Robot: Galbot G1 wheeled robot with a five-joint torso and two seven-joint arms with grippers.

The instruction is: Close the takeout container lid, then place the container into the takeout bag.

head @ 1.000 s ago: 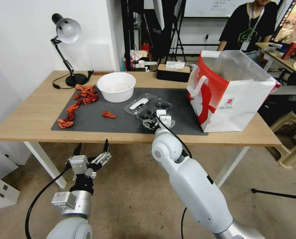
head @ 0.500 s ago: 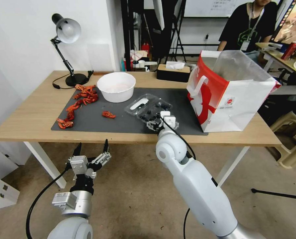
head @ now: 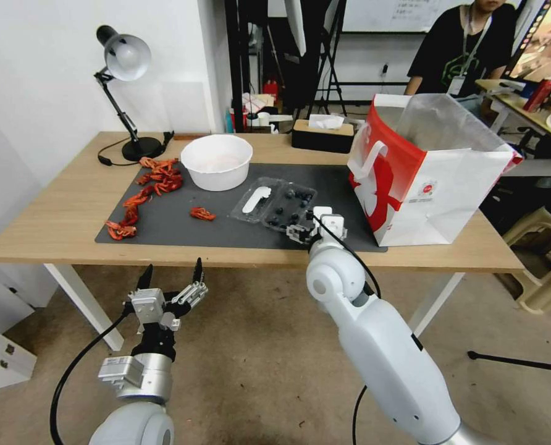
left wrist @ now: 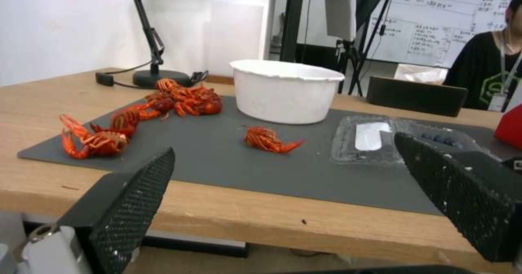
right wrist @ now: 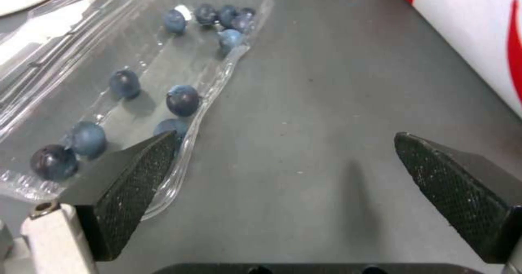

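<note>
Head view: my right gripper [head: 305, 233] sits fingers spread, empty, at the open container's [head: 288, 209] 5 o'clock; left gripper [head: 172, 279] parked below the bench [head: 53, 222], also open.

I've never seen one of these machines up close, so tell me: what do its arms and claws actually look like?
Both arms are smooth, glossy white shells with rounded joints and silvery metal collars. A thin black cable loops along each. The left gripper has a pale metal body with two black pointed fingers. The right gripper is whitish with the same black fingers, their inner faces textured in a fine grid.
</note>
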